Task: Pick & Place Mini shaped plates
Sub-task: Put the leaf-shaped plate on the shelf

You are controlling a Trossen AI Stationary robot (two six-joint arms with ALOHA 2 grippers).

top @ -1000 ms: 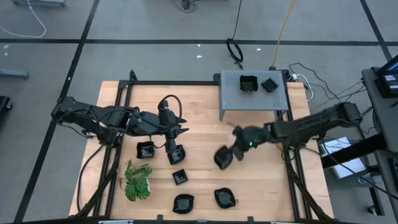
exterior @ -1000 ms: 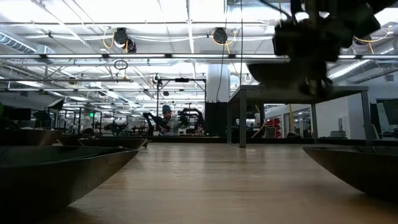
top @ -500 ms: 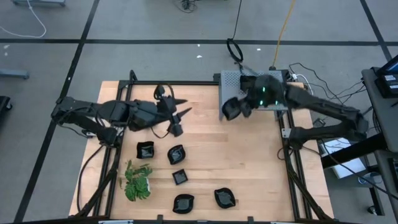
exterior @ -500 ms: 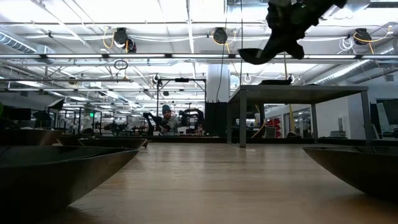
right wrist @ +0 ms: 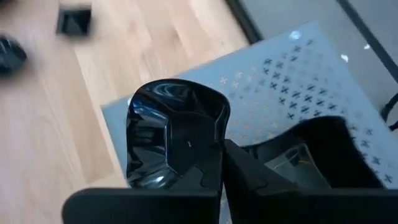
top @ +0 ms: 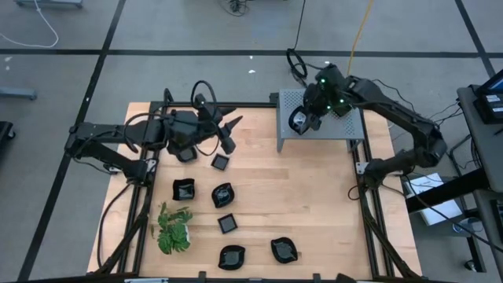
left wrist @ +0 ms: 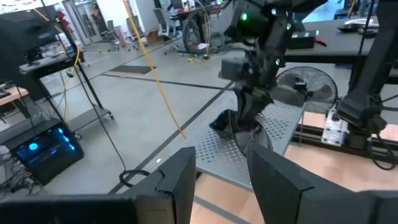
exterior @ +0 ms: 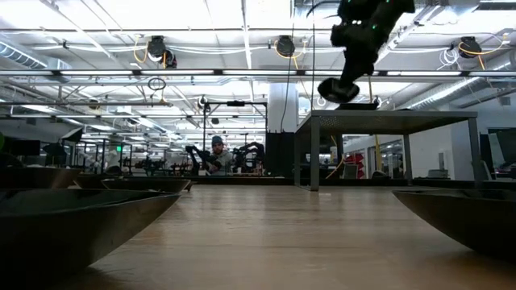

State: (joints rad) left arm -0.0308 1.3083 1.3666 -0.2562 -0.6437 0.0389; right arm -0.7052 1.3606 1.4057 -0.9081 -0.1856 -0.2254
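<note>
My right gripper [top: 305,116] is shut on one black glossy mini plate [right wrist: 171,130], which it holds above the left part of the grey perforated box [top: 346,130] at the table's far right. Another black plate [right wrist: 329,149] lies on the box top. Several more black plates lie flat on the wooden table, among them a small square one [top: 220,162] and a wavy one [top: 222,193]. My left gripper [top: 230,135] hovers open above the table's far left part, just beyond the square plate, pointing toward the box with nothing between its fingers [left wrist: 180,180]. My right gripper pinches the plate's rim [right wrist: 208,158] between its two fingers, on the side nearest the wrist. The fingers slant down from above. The plate hangs tilted below them [exterior: 339,90], clear of the box top.
A green leafy plant [top: 173,229] stands at the near left of the table. A black frame edges the tabletop. The middle and right of the wooden top [top: 314,204] are bare. Cables run past the box's far side.
My right gripper has carried the plate up from the table's middle toward the far edge, turning as it went, and now holds it over the box. My left gripper has risen from the wavy plate, swung toward the far edge and tipped up to nearly level.
</note>
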